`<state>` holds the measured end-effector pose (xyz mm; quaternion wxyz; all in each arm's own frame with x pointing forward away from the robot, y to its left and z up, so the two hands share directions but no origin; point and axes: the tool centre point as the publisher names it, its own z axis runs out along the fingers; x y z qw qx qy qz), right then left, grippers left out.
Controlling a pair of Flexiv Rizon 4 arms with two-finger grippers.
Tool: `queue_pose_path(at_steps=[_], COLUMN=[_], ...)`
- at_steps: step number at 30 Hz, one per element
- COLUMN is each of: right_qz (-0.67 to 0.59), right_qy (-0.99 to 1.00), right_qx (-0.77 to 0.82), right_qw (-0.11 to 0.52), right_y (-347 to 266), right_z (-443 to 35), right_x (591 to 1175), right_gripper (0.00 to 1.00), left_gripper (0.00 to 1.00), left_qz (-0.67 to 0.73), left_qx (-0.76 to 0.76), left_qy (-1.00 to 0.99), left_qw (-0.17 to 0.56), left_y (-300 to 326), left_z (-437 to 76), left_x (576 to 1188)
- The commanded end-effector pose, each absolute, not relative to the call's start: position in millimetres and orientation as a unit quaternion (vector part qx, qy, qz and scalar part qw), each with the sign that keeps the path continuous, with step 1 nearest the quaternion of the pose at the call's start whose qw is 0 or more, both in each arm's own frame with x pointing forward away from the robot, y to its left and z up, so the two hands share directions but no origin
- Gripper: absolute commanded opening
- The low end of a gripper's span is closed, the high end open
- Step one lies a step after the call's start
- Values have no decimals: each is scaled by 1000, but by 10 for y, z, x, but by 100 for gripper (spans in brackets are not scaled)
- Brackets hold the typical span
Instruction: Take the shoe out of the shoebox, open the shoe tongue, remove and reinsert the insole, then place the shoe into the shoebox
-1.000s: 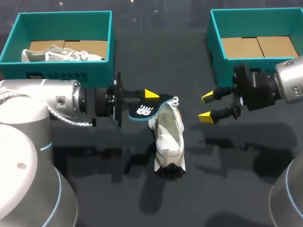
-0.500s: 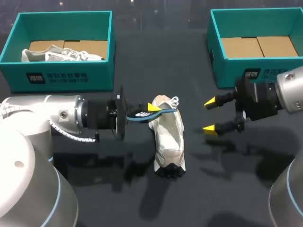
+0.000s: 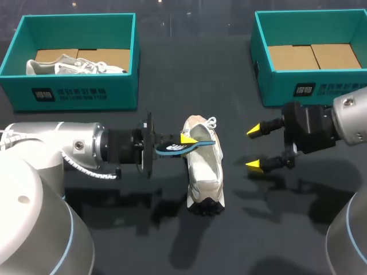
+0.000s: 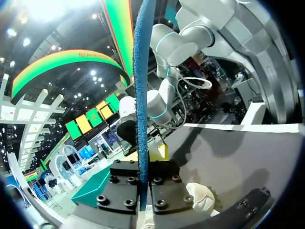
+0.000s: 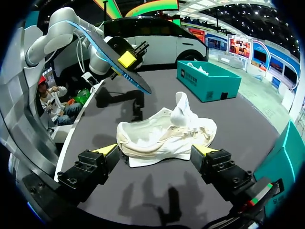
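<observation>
Partly behind insole (image 3: 184, 146), shoe (image 3: 205, 169) opening.

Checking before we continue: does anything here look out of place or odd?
Nothing is spilled or damaged. The insole is out of the white shoe, pinched in the left gripper just above it, and the shoe lies on the table. That fits the task.

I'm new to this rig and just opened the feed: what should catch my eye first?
The left pincer holds a dark insole in the air, apart from the white shoe lying mid-table. The right pincer hangs open on the shoe's other side, and a second white shoe sits in the teal shoebox at the far left.
</observation>
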<state>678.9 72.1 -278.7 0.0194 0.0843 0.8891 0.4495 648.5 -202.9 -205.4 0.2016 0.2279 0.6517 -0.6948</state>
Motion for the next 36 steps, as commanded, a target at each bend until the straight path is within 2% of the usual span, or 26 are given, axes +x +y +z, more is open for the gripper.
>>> queue_pose_path(at_steps=[1,6,15,18,26,34,36], right_qz=[428,386,321,327,327,295,291], right_qy=[899,918,942,943,943,950,951], right_qx=[90,90,99,59,59,69,67], right_qw=[11,4,27,-13,-13,76,80], right_y=[733,767,784,747,747,872,894], right_z=[-2900,-2949,-3053,-3146,-3146,-3164,-3166], right_x=[6871,6897,6950,6920,6920,6736,6715], right_gripper=[100,100,100,100,100,100,100], left_gripper=[0,0,0,0,0,0,0], left_qz=[-695,-693,-698,-698,-689,-687,-686], left_qx=[224,218,204,204,212,221,221], left_qy=[655,661,662,662,667,664,664], left_qw=[193,187,181,181,188,195,198], left_y=[-2083,-2096,-2127,-2127,-2155,-2159,-2158], left_z=[-2159,-2252,-2335,-2335,-2380,-2457,-2457], left_x=[6493,6506,6531,6531,6508,6361,6359])
